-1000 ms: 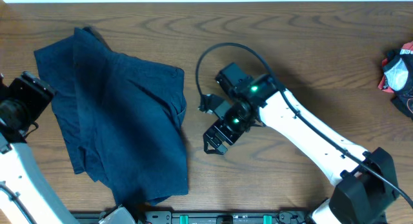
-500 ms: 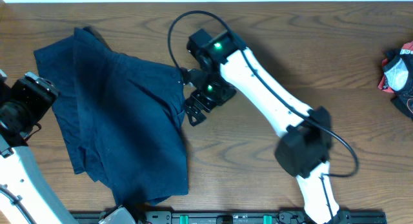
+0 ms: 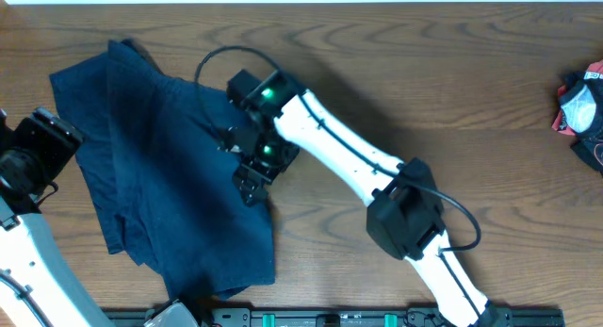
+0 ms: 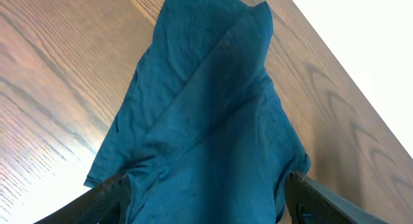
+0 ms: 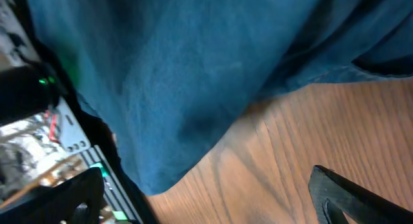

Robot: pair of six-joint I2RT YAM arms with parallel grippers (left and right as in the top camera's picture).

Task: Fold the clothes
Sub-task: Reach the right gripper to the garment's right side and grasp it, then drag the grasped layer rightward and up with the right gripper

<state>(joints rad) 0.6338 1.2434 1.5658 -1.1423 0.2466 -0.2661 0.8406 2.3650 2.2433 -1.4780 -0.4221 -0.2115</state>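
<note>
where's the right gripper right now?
Overhead view: the right gripper is left of centre on the table, at the right edge of the clothes, jaws open.

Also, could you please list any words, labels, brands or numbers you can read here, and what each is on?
No text is legible in any view.
Red, black and white object at the overhead view's far right: white marks on top, too small to read.
White panel at the right wrist view's lower left: red marks, too blurred to read.
Clothes: no print or tag visible.
</note>
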